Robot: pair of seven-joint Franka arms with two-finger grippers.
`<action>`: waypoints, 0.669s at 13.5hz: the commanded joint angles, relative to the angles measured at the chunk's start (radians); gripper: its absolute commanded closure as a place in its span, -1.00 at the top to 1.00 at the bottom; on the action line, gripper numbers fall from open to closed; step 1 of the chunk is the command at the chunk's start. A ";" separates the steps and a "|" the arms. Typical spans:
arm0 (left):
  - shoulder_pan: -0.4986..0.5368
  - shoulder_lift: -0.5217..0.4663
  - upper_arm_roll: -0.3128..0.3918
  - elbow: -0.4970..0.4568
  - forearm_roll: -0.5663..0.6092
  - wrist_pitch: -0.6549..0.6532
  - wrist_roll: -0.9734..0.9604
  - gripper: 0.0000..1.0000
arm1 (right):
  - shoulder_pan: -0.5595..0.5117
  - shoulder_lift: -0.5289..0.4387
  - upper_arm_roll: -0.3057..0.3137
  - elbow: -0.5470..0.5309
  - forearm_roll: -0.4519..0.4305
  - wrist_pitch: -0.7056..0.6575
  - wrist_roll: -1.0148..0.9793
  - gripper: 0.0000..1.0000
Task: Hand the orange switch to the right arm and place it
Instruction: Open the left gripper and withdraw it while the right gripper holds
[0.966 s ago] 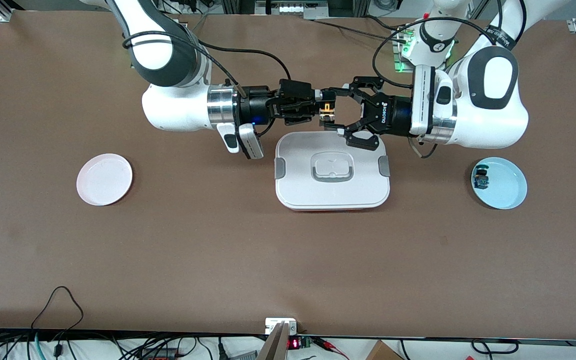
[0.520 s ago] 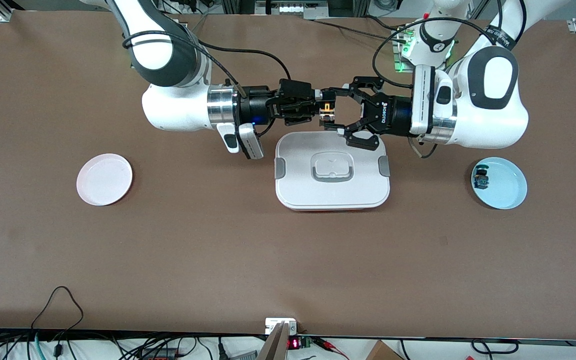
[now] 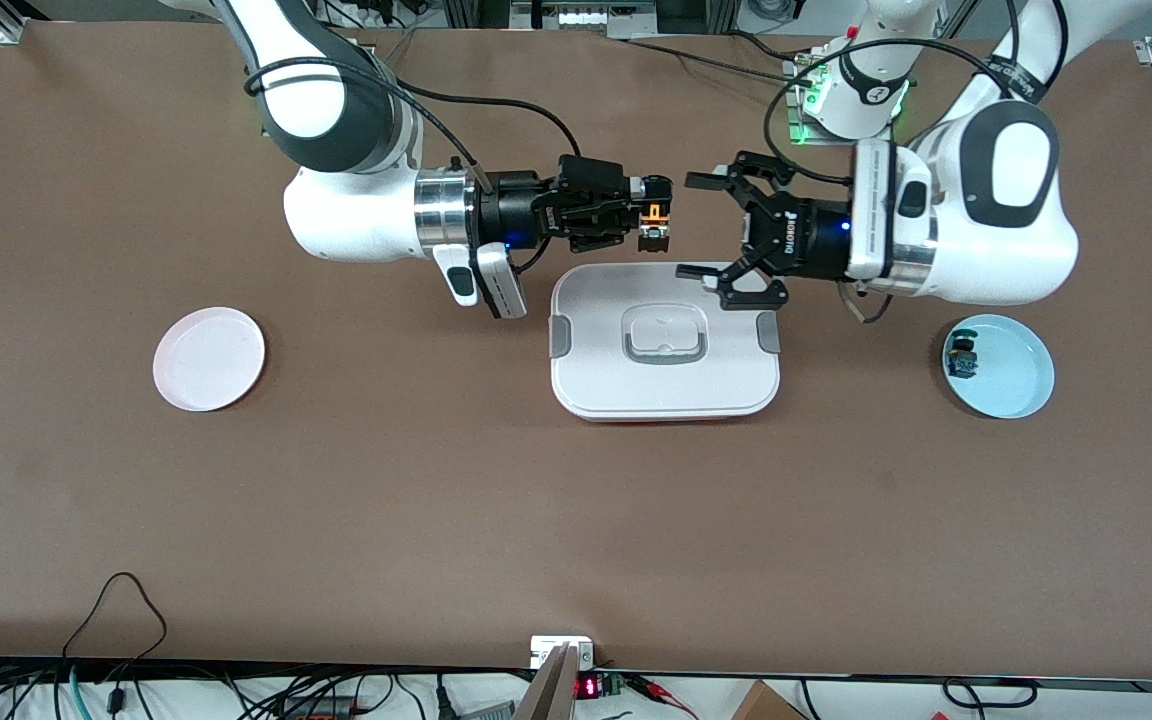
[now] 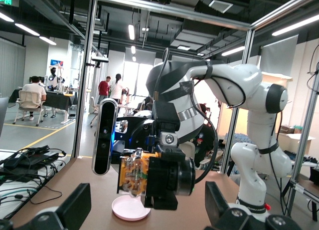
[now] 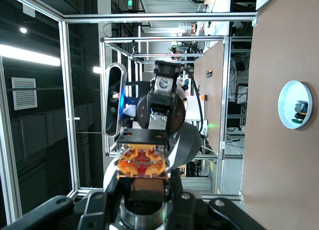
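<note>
Over white lid, right claw gripping black-capped orange switch, left claw spread wide

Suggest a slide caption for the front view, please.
Right gripper holds the orange switch above the white lidded box; open left gripper alongside.

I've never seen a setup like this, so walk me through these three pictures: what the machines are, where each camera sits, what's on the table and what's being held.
Two white robot arms work at a brown table. One picture looks down from a high camera facing them; the other two come from cameras on each arm's wrist. The right gripper, its slim black jaws shut, holds the small orange switch in the air. The left gripper, jaws open, hangs beside it over the white lidded box. A pale pink plate lies toward the right arm's end, and a light blue plate with a small blue-bodied switch toward the left arm's end.
</note>
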 commanded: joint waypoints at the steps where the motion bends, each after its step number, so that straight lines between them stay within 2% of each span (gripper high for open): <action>1: 0.096 0.018 0.003 -0.005 -0.024 -0.098 0.007 1.00 | -0.010 -0.004 0.003 0.014 0.020 0.003 -0.009 -0.99; 3: 0.141 0.018 0.044 0.001 -0.007 -0.158 0.006 1.00 | -0.023 -0.019 0.003 0.007 0.012 0.002 -0.012 -0.99; 7: 0.138 0.021 0.206 0.118 0.234 -0.305 0.004 1.00 | -0.080 -0.037 0.002 -0.025 -0.038 -0.045 -0.013 -0.99; 9: 0.141 0.043 0.253 0.155 0.329 -0.365 0.004 1.00 | -0.141 -0.037 0.002 -0.029 -0.063 -0.134 -0.006 -0.99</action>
